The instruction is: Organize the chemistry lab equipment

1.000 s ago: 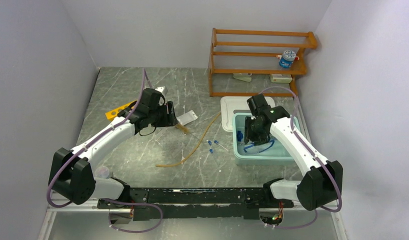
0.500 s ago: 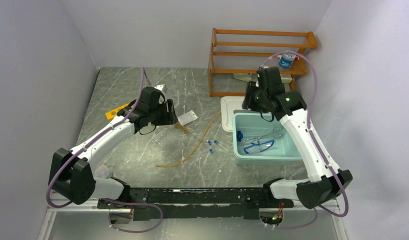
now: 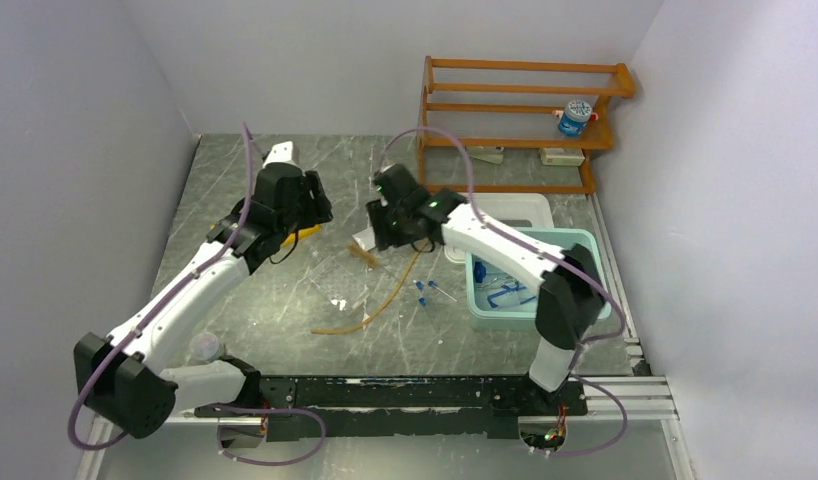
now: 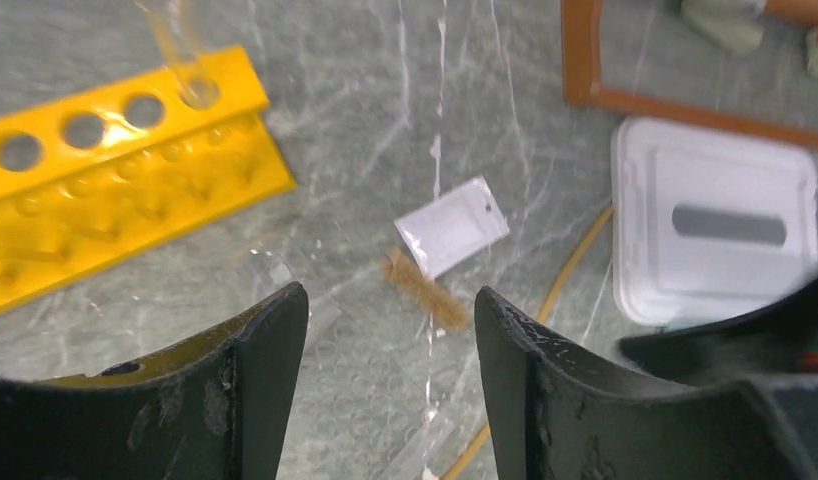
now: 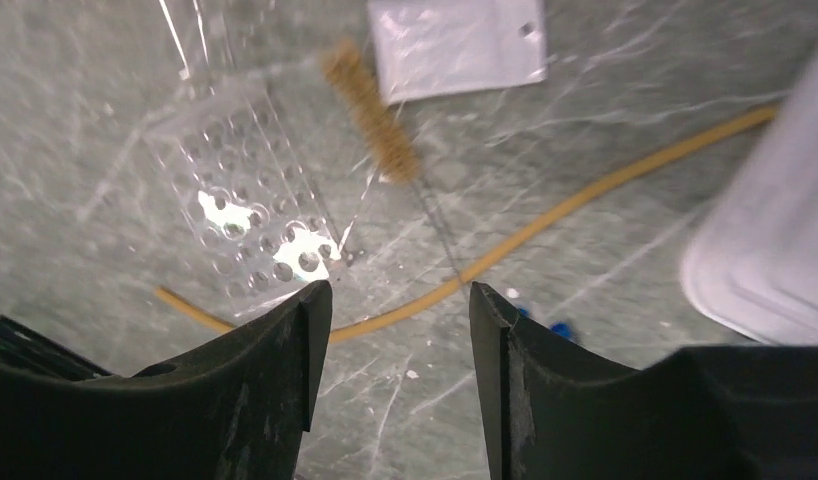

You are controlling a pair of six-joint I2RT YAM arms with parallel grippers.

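My right gripper (image 5: 397, 298), jaws apart and empty, hangs nearer than my wider open, empty left gripper (image 4: 385, 305): the brush (image 5: 370, 110) lies just ahead of the gap, its long axis slanting forward-left, with the packet (image 5: 455, 45) just beyond.

Grey worktop (image 3: 285, 290), streaked all over with thin white veins like marble. Bright yellow on the holed rack (image 4: 115, 160) toward the far left edge. Plain white for the packet (image 4: 452, 224), bristly tan-brown on the brush (image 5: 370, 110) just beside it. Dull tan-yellow along the rubber tube (image 5: 585, 205). Clear, colourless plastic dotted with rows of round holes for the tray (image 5: 250, 180). Blue caps on the tiny tubes (image 3: 422, 290). Pale teal tub (image 3: 505, 322) near the right edge, with the blue frame of the goggles (image 3: 505, 295) inside and a white lid (image 4: 715, 170) behind. Orange wood on the shelf (image 3: 520, 88) at the far right corner. Matte black on the left pincer (image 4: 387, 300) and the right pincer (image 5: 397, 295). White shells with black joints on the arms (image 3: 185, 300).
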